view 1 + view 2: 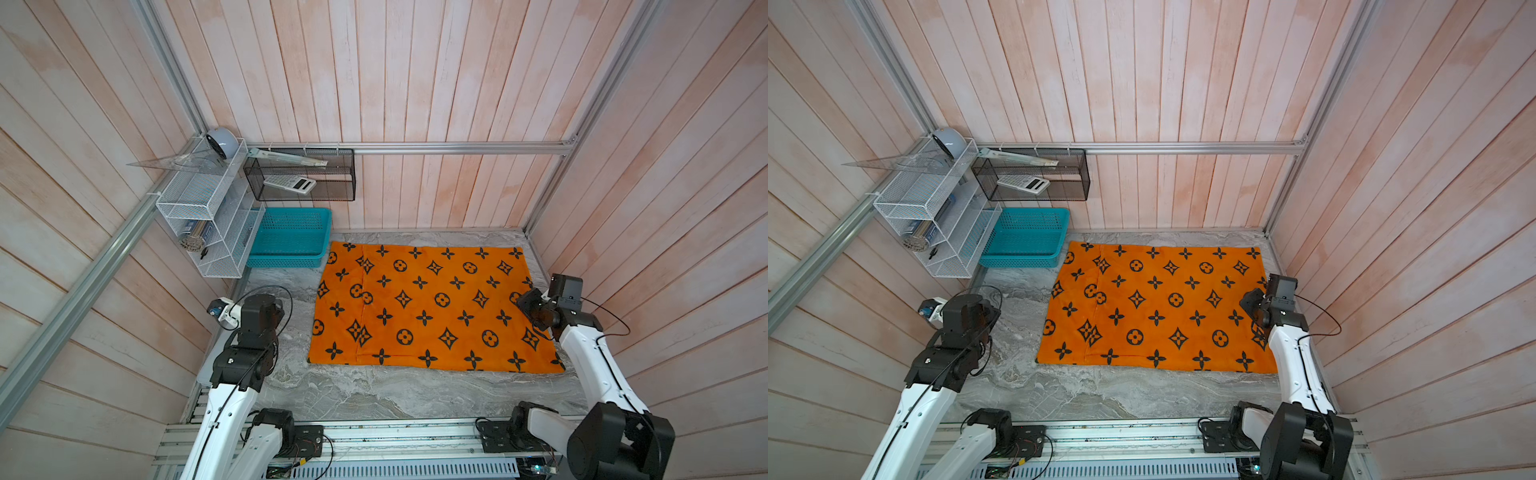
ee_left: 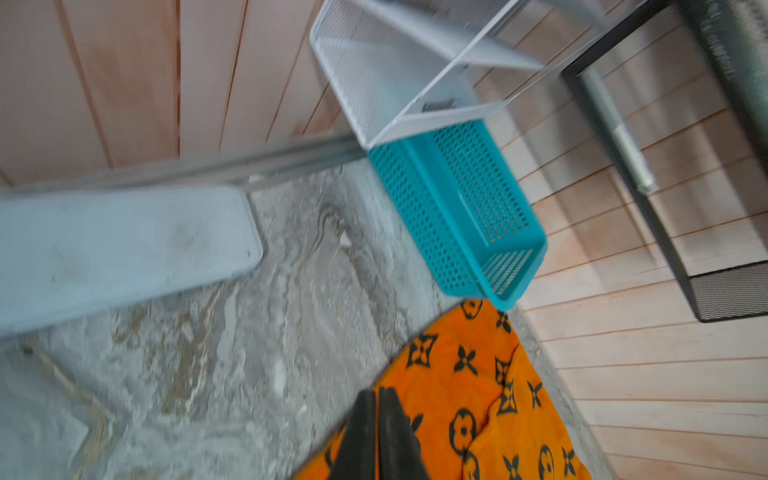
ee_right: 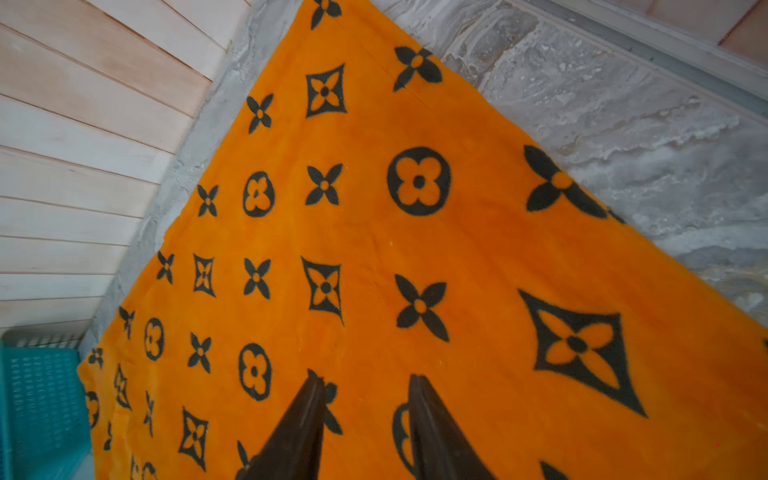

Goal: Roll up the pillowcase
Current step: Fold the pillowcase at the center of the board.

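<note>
Left gripper (image 2: 377, 432) jaws nearly together; pillowcase (image 2: 457, 395) creased on marble table (image 2: 291, 291); teal basket (image 2: 457, 208) just beside its corner.

no legible text, no readable labels

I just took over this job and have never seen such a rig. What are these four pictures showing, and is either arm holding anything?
Two robot arms with two-finger grippers work at a marble table. Two pictures look down from overhead; the other two come from a camera on each wrist. An orange pillowcase lies flat, not yet rolled, with a teal basket by its far left corner. The left gripper looks shut and empty near the pillowcase's edge. The right gripper is open over it, gripping nothing.
</note>
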### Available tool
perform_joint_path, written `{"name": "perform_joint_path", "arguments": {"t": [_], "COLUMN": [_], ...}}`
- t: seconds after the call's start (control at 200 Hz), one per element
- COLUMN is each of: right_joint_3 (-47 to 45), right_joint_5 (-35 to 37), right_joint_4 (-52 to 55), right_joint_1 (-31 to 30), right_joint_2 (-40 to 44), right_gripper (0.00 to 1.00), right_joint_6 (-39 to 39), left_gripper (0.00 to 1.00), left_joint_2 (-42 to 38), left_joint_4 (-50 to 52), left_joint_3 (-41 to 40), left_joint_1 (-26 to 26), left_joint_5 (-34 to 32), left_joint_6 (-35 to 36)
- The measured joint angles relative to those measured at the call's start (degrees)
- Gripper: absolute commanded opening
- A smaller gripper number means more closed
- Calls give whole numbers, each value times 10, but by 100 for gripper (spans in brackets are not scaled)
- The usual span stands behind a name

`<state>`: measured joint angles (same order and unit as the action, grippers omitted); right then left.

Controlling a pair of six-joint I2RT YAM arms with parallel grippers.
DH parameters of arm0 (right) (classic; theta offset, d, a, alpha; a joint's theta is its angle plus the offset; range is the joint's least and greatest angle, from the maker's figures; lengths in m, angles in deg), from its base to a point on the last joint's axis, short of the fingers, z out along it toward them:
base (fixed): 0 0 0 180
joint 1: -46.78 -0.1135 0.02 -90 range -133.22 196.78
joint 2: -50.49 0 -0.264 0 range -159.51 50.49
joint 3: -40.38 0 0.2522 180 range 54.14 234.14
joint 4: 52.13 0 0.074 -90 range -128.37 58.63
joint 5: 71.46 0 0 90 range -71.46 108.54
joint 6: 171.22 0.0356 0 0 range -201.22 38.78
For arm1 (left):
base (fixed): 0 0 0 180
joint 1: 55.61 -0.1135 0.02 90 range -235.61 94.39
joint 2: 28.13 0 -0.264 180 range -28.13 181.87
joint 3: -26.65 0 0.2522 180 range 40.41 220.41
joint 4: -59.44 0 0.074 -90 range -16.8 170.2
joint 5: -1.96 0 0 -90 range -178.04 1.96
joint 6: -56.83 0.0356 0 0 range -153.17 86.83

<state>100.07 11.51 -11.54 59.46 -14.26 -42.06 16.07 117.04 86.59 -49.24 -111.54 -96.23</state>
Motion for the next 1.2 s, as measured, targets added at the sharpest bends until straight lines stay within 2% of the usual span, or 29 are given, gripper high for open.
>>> {"name": "perform_joint_path", "arguments": {"t": [0.04,0.055,0.115,0.185,0.295,0.435,0.595,0.82,1.045,1.2], "right_joint_3": [-2,-3,-12,-26,-52,-72,-77,-76,-73,-73], "right_joint_5": [5,6,21,39,57,70,76,82,85,84], "right_joint_4": [16,20,38,59,79,98,108,119,123,122], "right_joint_1": [0,0,0,2,4,18,41,48,66,75], "right_joint_2": [3,5,16,30,53,76,64,17,14,14], "right_gripper": [58,59,63,61,65,66,66,66,66,64], "right_joint_6": [2,-1,4,8,24,39,42,42,39,34], "left_gripper": [41,44,47,58,63,60,59,56,52,48], "left_joint_2": [16,22,46,51,31,35,113,191,255,272], "left_joint_4": [37,50,101,144,192,229,223,148,64,19], "left_joint_3": [0,0,-2,-9,-27,-49,-51,-65,-92,-96], "left_joint_1": [9,14,40,68,84,92,130,150,151,151], "left_joint_5": [19,23,43,57,66,88,115,133,145,137], "left_joint_6": [-24,-37,-75,-116,-170,-210,-231,-247,-253,-253]}}
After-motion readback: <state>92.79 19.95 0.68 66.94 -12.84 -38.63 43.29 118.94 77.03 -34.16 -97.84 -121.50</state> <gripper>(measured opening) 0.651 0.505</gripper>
